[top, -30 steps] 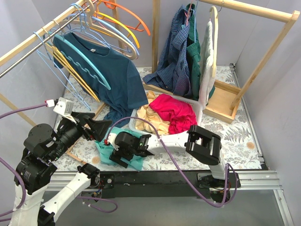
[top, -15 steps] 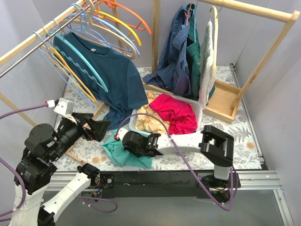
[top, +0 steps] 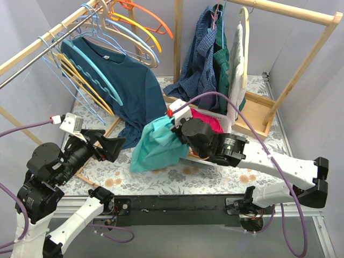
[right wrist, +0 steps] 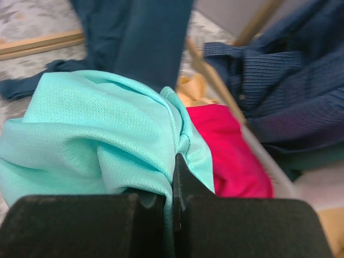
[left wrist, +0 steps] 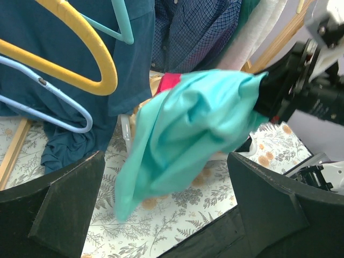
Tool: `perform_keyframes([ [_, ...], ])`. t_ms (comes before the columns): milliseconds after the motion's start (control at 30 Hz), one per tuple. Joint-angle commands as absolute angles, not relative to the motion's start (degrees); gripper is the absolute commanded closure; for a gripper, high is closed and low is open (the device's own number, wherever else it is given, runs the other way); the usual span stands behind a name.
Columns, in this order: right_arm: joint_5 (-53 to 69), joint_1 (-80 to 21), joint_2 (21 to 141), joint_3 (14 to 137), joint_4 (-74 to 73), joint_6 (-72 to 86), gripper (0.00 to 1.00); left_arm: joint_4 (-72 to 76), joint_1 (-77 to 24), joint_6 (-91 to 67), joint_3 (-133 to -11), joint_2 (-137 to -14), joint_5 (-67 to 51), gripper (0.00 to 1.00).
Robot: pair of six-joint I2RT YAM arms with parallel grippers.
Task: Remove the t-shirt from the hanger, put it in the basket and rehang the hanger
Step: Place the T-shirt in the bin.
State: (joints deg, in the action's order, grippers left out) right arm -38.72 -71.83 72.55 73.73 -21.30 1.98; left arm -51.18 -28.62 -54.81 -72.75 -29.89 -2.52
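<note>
The right arm's tool (top: 174,130) is clenching a bunched teal mesh t-shirt (top: 156,148) and holding it clear of the fern-patterned counter (top: 161,180). The fabric is hanging down and to the left of the grip. In the right wrist view the two black fingers (right wrist: 80,226) are pressing together on a fold of the cloth, with no gap showing between them. Just behind the lifted shirt, a crimson garment (right wrist: 231,156) and a pale yellow garment (right wrist: 191,88) are lying heaped together.

The left arm's tool (top: 115,148) is hovering released near the teal shirt, its dark fingers spread wide and gripping nothing.

At upper left, a navy cotton t-shirt (top: 131,80) is hanging from a light-blue plastic hanger (top: 97,70) on a wooden rail (top: 32,54), among bare yellow, blue and orange hangers. Its lower edge is trailing onto the counter. A blue checked shirt (top: 201,59) is hanging on the rack at the back.
</note>
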Motion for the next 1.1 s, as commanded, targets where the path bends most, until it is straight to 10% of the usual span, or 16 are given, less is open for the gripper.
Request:
perform_keyframes([
  [0, -45.9, -68.0, 69.4, 74.4, -16.8, -4.9, 0.99, -51.2, -28.4, -54.1, -73.2, -30.2, -2.4, 0.02],
  [500, -46.2, -61.4, 69.3, 85.3, -6.5, -17.5, 0.99, -50.8, -28.4, -54.8, -72.3, -31.0, -2.6, 0.02],
  [1067, -25.4, -53.0, 72.3, 60.7, -3.1, 2.8, 0.99, -49.3, -28.5, -52.4, -73.1, -32.3, -10.6, 0.02],
])
